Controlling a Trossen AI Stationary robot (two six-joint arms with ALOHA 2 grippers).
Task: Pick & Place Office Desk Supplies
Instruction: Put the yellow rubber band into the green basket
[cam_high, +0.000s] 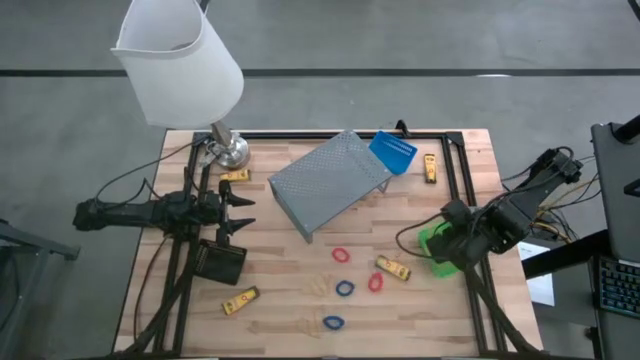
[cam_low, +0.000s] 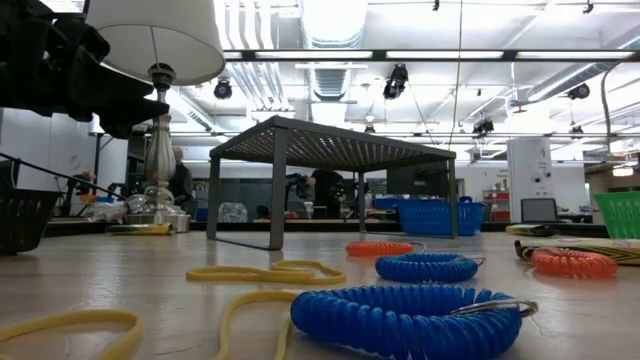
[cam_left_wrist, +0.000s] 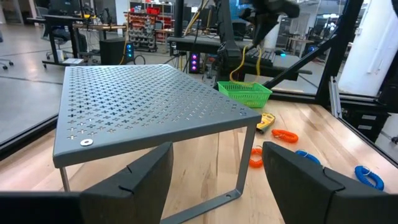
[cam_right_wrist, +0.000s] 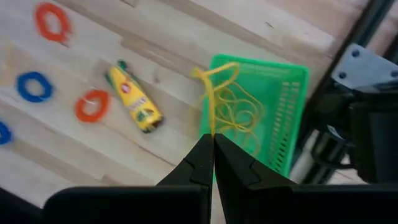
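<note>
My right gripper (cam_right_wrist: 213, 144) is shut on a thin yellow band above the green bin (cam_high: 436, 247), near the table's right edge. More yellow bands (cam_right_wrist: 239, 115) lie inside that bin (cam_right_wrist: 292, 87). My left gripper (cam_high: 238, 208) is open and empty at the table's left, facing the grey perforated riser (cam_left_wrist: 143, 102). The black bin (cam_high: 220, 262) stands near it, and the blue bin (cam_high: 392, 152) sits by the riser's far end. Yellow oblong pieces (cam_high: 393, 268) (cam_high: 240, 300) (cam_high: 430, 168) (cam_high: 235, 175) and red and blue coil loops (cam_high: 342, 255) (cam_high: 345, 289) lie flat on the table. My right gripper pinches a thin yellow band (cam_right_wrist: 213, 118) between its two fingertips, coming from above and pointing down. The band hangs slack below the fingers. Its lower loop (cam_right_wrist: 217, 70) reaches the green bin's rim and inside; whether it rests there I cannot tell.
A white-shaded lamp (cam_high: 180, 60) stands on a metal base (cam_high: 228, 150) at the far left corner. The grey riser (cam_high: 328, 183) fills the table's middle far part. Loose yellow bands (cam_low: 265, 272) and a blue coil (cam_low: 405, 320) lie near the front edge. Cables trail beside both arms.
</note>
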